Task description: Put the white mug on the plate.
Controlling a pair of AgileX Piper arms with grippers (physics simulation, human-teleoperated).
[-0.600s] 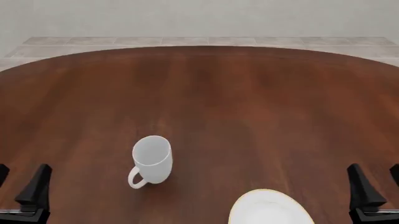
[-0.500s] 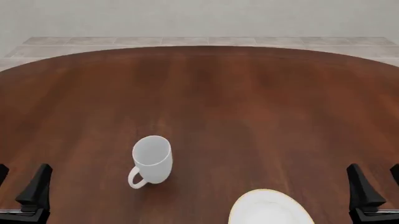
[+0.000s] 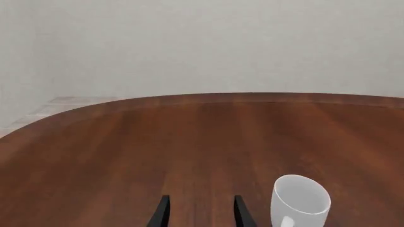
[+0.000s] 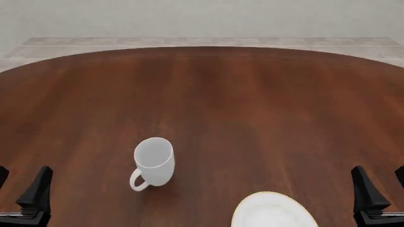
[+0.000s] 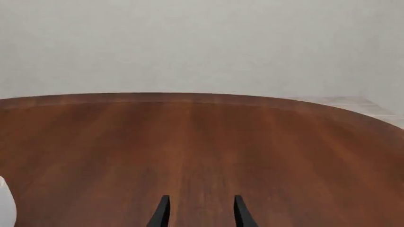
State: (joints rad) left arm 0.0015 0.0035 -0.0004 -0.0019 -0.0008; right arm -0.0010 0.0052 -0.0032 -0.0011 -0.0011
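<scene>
The white mug stands upright on the brown table, left of centre, with its loop handle turned toward the near-left. The left wrist view also shows the white mug, off to one side of the fingers. The plate, white with a thin gold rim, lies at the near edge right of the mug, partly cut off by the frame. My left gripper hovers open at the near left, well apart from the mug. My right gripper is open at the near right, empty. Both pairs of fingertips appear parted in the wrist views.
The round table's far edge curves in front of a tiled floor strip and a pale wall. A sliver of white shows at the edge of the right wrist view.
</scene>
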